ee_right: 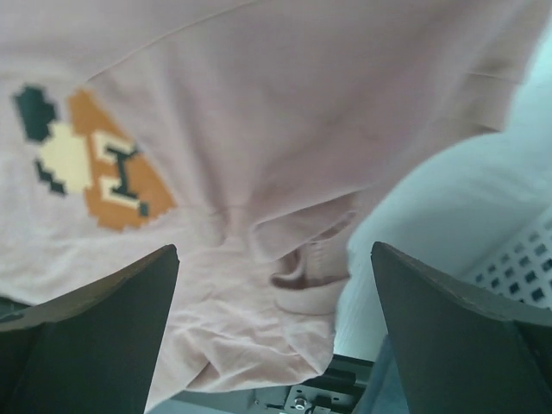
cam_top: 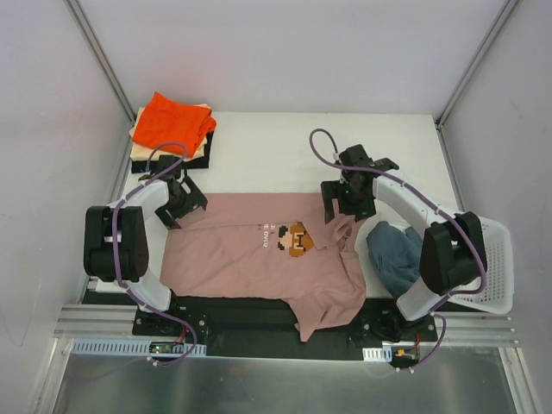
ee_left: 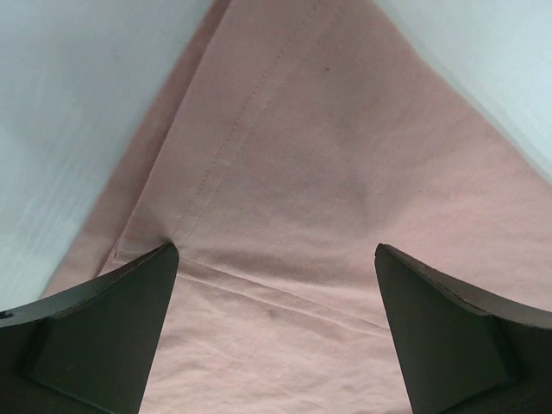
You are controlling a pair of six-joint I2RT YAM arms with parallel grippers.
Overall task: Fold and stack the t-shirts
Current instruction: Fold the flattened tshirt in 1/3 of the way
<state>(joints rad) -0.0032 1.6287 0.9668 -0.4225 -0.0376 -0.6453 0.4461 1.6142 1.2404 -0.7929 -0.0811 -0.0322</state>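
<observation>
A dusty pink t-shirt (cam_top: 250, 254) with a pixel-art print (cam_top: 296, 238) lies spread across the near middle of the table, its right part rumpled. My left gripper (cam_top: 179, 205) is open over its far left corner; the left wrist view shows hemmed pink cloth (ee_left: 285, 198) between the spread jaws. My right gripper (cam_top: 347, 205) is open over the shirt's far right edge; the right wrist view shows the print (ee_right: 95, 164) and the neckline (ee_right: 315, 276) below the jaws. A stack with an orange shirt (cam_top: 172, 121) on cream and black ones sits far left. A slate blue shirt (cam_top: 393, 254) lies crumpled at the right.
A white mesh basket (cam_top: 492, 267) stands at the table's right edge, next to the blue shirt. Metal frame posts rise at the far corners. The table's near edge runs along a black rail (cam_top: 259, 310), over which the pink shirt hangs a little.
</observation>
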